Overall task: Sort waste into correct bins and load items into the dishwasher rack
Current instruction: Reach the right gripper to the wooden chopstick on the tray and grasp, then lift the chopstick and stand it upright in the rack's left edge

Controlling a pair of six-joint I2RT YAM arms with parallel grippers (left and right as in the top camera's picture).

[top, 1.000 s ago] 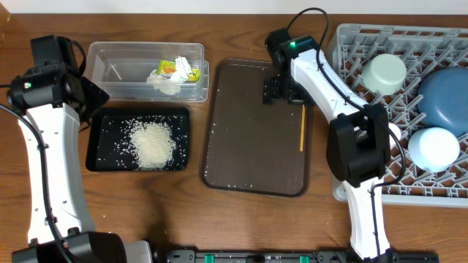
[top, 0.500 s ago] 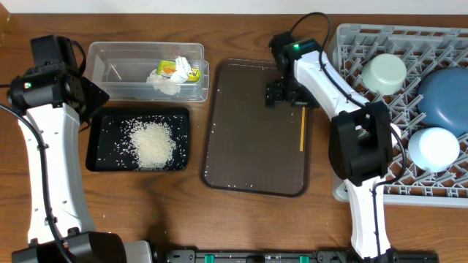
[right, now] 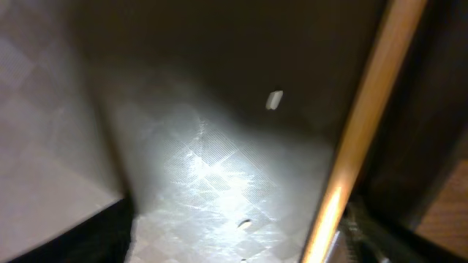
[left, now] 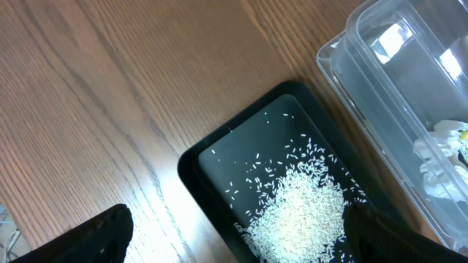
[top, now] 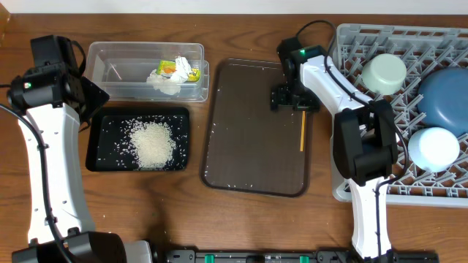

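The thin yellow stick [top: 302,131] lies on the brown serving tray [top: 248,131] near its right edge. My right gripper [top: 294,98] is open, low over the tray at the stick's far end. In the right wrist view the stick [right: 365,109] runs between the fingers, close to the right finger [right: 376,234], with the gripper [right: 241,245] not closed on it. My left gripper [top: 93,96] is open and empty above the black tray [top: 99,146] holding the rice pile [top: 152,142]. The clear tub [top: 117,55] holds the wrapper [top: 179,69] and tissue [top: 164,84].
The grey rack [top: 351,44] at the right holds the mint-green bowl [top: 385,73], dark blue dish [top: 446,98] and light blue bowl [top: 433,149]. A few rice grains [top: 234,185] lie at the brown tray's near edge. The pink cup is not visible.
My right gripper has moved down and a little nearer across the brown tray, toward the far end of the stick. The left arm has not moved.
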